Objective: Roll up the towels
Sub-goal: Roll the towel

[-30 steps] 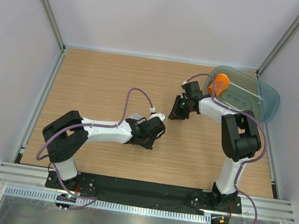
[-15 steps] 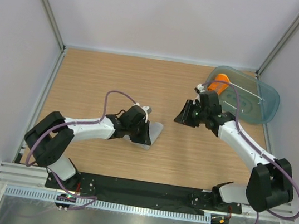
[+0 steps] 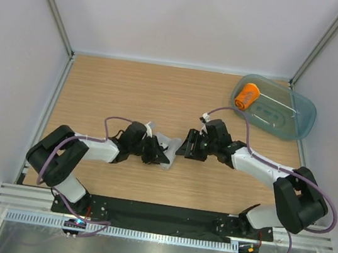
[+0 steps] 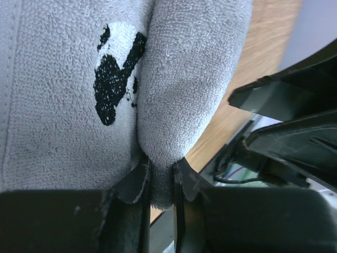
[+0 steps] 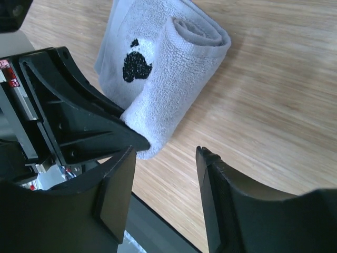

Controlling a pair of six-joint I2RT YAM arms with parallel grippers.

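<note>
**Grey towel (image 5: 174,79) part-rolled, pinched by the left hand (image 4: 158,182)**

Grey terry cloth lies near the middle of the wooden surface (image 3: 117,87), between the two arms. One side of it is curled into a loose roll, and a flat flap bearing a black mark (image 5: 137,60) lies beside the roll. The left hand is clenched on this towel: in its wrist view the two fingers (image 4: 134,184) nip a fold at the end of the roll, with the cloth bulging out above them.

The right hand (image 5: 166,168) sits just beside the other side of the towel, low over the wood. Its jaws stand apart and only bare wood shows between them, so it grasps nothing.

The orange towel (image 3: 247,95) is already a short cylinder. It lies in the translucent blue-green tub (image 3: 291,116) at the far right corner, well apart from both hands.

By my reading, the step in hand is rolling the second towel, with the first finished and put away. The roll looks slack and the flap is not yet wound in.

The next move likely calls for the right hand to take the near end of the roll or the loose flap. The left would need to keep its pinch so the coil does not spring open. The cloth is soft, so a grip on a single layer could pull the roll apart rather than turn it.
</note>
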